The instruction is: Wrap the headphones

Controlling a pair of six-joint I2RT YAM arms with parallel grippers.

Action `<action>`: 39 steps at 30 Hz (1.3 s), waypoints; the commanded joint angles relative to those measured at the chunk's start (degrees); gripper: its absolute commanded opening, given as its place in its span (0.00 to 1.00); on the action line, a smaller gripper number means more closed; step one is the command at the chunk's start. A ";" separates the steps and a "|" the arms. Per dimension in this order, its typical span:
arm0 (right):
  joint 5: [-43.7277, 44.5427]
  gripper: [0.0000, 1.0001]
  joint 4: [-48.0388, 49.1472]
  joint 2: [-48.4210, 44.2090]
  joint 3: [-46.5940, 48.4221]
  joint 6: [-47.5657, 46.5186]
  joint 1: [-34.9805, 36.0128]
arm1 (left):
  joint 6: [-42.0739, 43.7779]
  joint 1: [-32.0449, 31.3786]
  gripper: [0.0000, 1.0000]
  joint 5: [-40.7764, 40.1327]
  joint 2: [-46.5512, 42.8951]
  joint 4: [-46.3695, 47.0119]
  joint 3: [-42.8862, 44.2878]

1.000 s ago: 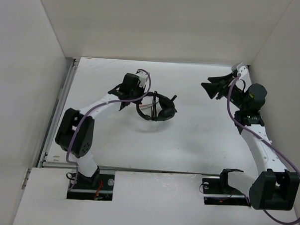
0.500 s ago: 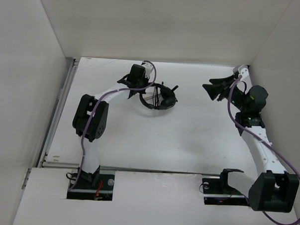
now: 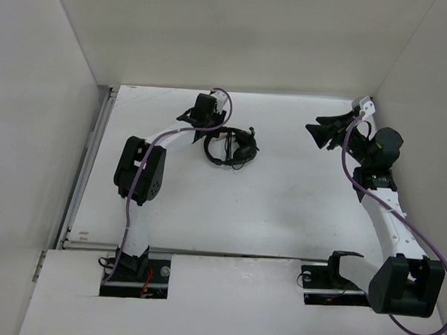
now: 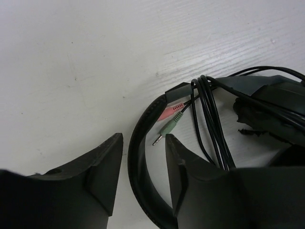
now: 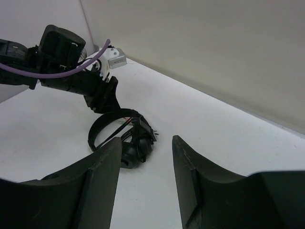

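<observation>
The black headphones [image 3: 230, 146] lie on the white table, back centre, with the thin black cable [image 4: 210, 119] wound in several turns around the headband [image 4: 137, 157] near an earcup [image 4: 270, 110]. The pink-red plug [image 4: 169, 113] and green plug [image 4: 171, 127] stick out by the windings. My left gripper [image 3: 204, 131] is open, its two fingers straddling the headband with gaps on both sides [image 4: 143, 140]. My right gripper [image 3: 314, 133] is open and empty, raised at the back right and facing the headphones [image 5: 127, 138] from a distance.
White walls enclose the table on the left, back and right. A metal rail [image 3: 86, 169] runs along the table's left edge. The left arm [image 5: 62, 62] with its purple cable shows behind the headphones in the right wrist view.
The left arm has swung toward the back and right, its elbow risen. The headphones now lie a little farther back and left. The right arm has barely shifted.
</observation>
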 commanded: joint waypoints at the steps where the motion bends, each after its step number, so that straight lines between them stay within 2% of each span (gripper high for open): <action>1: -1.10 0.52 3.54 -0.98 -0.09 0.49 -0.47 | -0.80 0.32 0.41 -0.52 -1.05 0.57 2.10; 5: -1.10 0.52 3.54 -0.89 -0.18 0.05 -0.38 | -0.89 0.50 0.60 -0.52 -4.03 -0.04 0.35; 9: -0.75 0.53 3.54 -0.98 -0.79 -1.17 -0.12 | -2.47 0.32 0.82 -0.52 -10.88 -2.23 -1.50; 13: 1.44 0.54 2.40 -1.24 -1.58 -4.24 -0.12 | -4.06 -0.64 0.91 0.27 -20.98 -6.45 -2.55; 17: 9.24 0.54 -4.61 -2.03 -0.45 -10.21 0.23 | 1.99 -1.43 1.00 0.01 -33.37 -10.06 -4.13; 20: 17.50 0.53 -16.27 -1.94 3.49 -14.79 0.58 | 7.18 1.97 1.00 -0.78 -42.08 -13.56 -5.80; 24: 21.92 0.51 -30.09 -2.03 9.12 -16.91 -0.82 | 8.24 11.46 1.00 -0.78 -48.06 -23.93 -6.33; 27: 22.89 0.52 -38.35 -3.61 12.81 -17.61 -5.11 | 10.53 17.97 1.00 -1.05 -53.07 -26.50 -10.01; 28: 22.80 0.65 -41.60 -3.87 14.39 -17.70 -7.31 | 11.06 20.34 1.00 -1.14 -55.52 -26.24 -12.20; 29: 22.28 1.00 -42.85 -3.88 15.02 -17.79 -8.11 | 11.15 21.15 1.00 -1.22 -56.24 -26.15 -12.83; 32: 18.42 1.00 -50.40 -3.96 18.00 -20.24 -12.84 | 11.06 25.01 1.00 -0.88 -60.89 -26.41 -17.74; 35: 21.82 1.00 -54.71 -4.49 18.89 -19.81 -16.98 | 12.55 28.17 1.00 -1.31 -64.50 -26.94 -22.49; 39: 22.28 1.00 -71.11 -1.95 24.50 -21.83 -19.72 | 13.70 33.18 1.00 -0.53 -66.79 -27.02 -25.05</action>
